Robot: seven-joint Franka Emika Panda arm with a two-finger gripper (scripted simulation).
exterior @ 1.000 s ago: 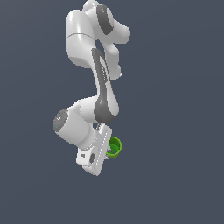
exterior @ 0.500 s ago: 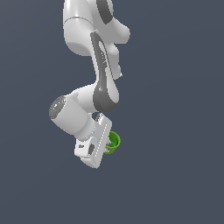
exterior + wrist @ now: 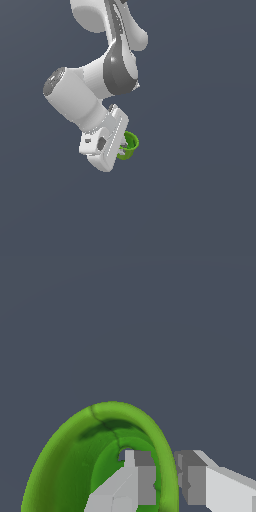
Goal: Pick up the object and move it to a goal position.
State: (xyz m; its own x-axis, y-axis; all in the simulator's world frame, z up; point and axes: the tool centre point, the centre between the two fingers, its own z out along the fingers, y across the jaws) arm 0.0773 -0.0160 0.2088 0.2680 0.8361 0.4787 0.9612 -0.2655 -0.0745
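The small bright green cup hangs in mid-air at the tip of my white arm, tilted on its side. My gripper is shut on the cup's wall. In the wrist view the cup fills the lower part, its round rim and darker inside facing the camera. One finger sits inside the cup and the other finger outside, with the rim pinched between them; the gripper holds it there. No goal marker shows.
The arm's grey and white links rise to the top of the exterior view. Behind everything is a plain dark grey-blue ground with no other objects or edges in view.
The arm has carried the cup upward and slightly to the exterior view's left. The grip on the cup is unchanged.
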